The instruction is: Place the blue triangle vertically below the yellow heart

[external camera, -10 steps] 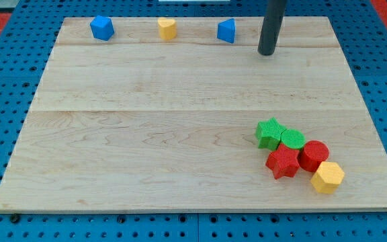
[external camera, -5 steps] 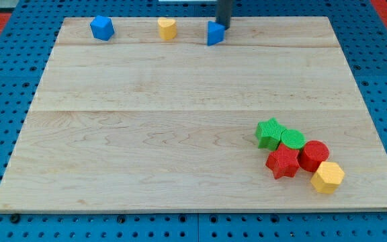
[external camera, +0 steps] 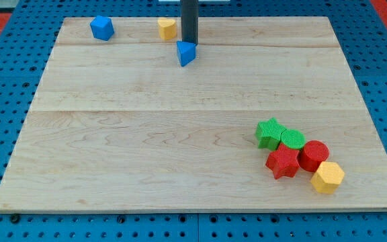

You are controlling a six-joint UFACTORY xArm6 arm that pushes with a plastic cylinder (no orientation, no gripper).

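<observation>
The blue triangle (external camera: 186, 53) lies near the view's top, a little below and to the right of the yellow heart (external camera: 167, 28). My tip (external camera: 189, 42) touches the triangle's upper edge, just right of the heart. The rod rises straight up out of the view's top.
A blue block (external camera: 101, 27), roughly pentagonal, sits at the top left of the wooden board (external camera: 113, 148). At the lower right is a cluster: a green star (external camera: 269, 132), a green round block (external camera: 292, 139), a red star (external camera: 283, 162), a red round block (external camera: 314, 155) and a yellow hexagon (external camera: 327, 177).
My tip swept left along the board's top edge, met the blue triangle and pushed it left and downward, to just below and right of the yellow heart.
</observation>
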